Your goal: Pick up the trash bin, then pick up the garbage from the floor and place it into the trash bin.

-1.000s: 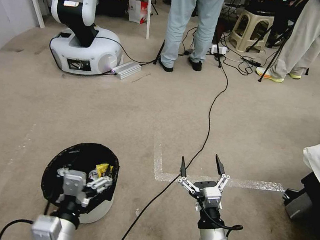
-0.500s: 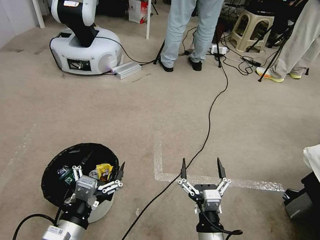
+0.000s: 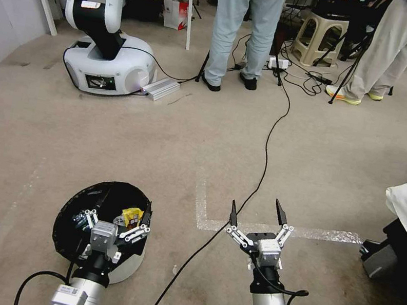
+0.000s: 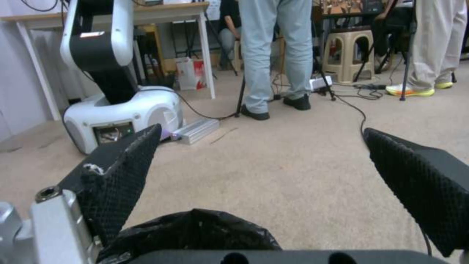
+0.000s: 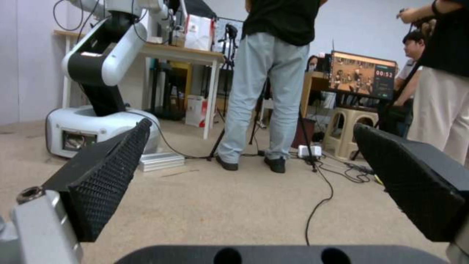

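Head view has the trash bin point(image 3: 128, 265) standing on the floor point(image 3: 111, 142), the left gripper point(image 3: 123, 210) spread wide over its near rim, the right gripper point(image 3: 256, 214) spread above bare carpet beside a black cable point(image 3: 265, 147).

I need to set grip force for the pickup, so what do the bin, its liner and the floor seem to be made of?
The bin looks like smooth white plastic, with an even, slightly glossy wall. Its liner looks like thin black plastic film, crinkled and shiny over the rim. The floor seems short-pile beige carpet, matte and faintly fuzzy. The open left gripper is above the bin.
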{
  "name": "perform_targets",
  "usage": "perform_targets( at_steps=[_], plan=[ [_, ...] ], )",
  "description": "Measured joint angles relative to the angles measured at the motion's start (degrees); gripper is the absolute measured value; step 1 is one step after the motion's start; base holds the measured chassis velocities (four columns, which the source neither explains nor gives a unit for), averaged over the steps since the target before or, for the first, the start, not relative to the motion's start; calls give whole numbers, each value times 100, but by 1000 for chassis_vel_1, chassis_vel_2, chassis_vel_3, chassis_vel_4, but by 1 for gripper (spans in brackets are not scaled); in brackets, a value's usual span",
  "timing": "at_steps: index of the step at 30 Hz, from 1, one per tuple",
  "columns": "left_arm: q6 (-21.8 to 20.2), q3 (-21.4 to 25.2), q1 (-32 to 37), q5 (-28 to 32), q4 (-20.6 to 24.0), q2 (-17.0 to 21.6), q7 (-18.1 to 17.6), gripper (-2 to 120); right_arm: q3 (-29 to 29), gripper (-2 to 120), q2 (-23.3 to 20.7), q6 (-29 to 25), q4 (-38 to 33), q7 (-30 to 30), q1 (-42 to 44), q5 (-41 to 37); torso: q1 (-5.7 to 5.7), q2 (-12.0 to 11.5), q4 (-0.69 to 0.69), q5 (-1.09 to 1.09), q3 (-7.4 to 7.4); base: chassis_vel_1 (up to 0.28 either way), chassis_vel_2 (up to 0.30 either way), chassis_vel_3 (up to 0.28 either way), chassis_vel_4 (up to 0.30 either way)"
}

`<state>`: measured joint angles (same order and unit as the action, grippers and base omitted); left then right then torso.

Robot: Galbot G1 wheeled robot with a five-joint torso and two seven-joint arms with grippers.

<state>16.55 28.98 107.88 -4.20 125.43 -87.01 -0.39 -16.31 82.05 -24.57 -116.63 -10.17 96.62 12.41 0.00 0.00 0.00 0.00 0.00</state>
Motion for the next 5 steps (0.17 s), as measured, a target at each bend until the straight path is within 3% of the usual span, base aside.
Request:
perform_targets(
  at_steps=[5],
  plan=[
    [-9,0,0,3,0,0,-3,100,0,100,-1,0,3,2,-1,0,0,0,0,0,0,0,0,0,0]
  ],
)
